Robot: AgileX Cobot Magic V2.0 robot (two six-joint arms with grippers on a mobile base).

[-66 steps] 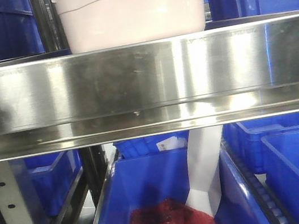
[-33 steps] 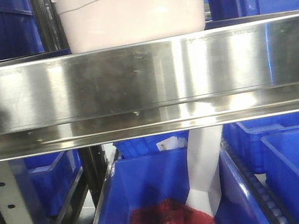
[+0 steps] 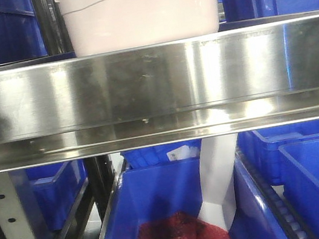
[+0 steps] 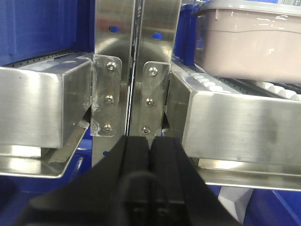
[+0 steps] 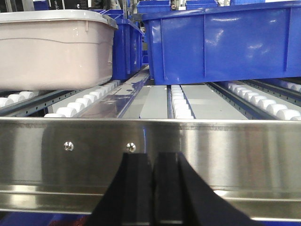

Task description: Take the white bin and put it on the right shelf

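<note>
Both grippers, left gripper (image 4: 150, 150) and right gripper (image 5: 153, 162), are pressed closed and empty below the right shelf (image 3: 154, 89). White bin (image 3: 140, 12) sits on its rollers; it hasn't moved, and picking it up comes next.

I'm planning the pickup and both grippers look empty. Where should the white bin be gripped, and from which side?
Probably with both arms, one on each short end wall of the white bin, just under the lip of its lid, coming from the front over the steel rail. It is too wide for one gripper, and sits upright on the rollers. The left gripper and right gripper are both shut, so open the fingers first.
</note>
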